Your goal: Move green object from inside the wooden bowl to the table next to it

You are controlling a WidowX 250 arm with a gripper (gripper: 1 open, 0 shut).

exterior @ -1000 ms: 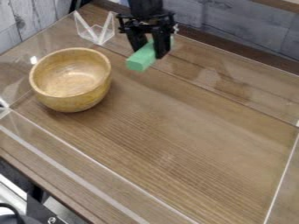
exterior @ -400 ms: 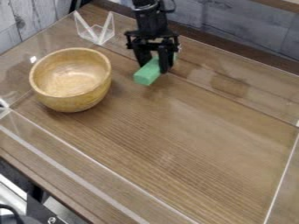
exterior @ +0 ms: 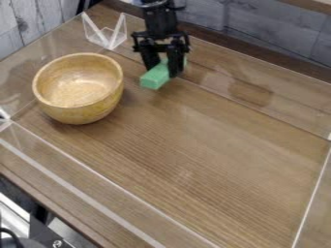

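Green block at the table, beside bowl

Item: green block [exterior: 155, 77], out of the wooden bowl [exterior: 79, 88], low over or on the table [exterior: 195, 145], contact unclear. Gripper [exterior: 158, 64]: closed around block. Done: removal, carry. Outstanding, as judged: settling, letting go, arm's retreat.

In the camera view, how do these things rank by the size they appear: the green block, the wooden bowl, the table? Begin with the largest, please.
1. Table
2. Wooden bowl
3. Green block
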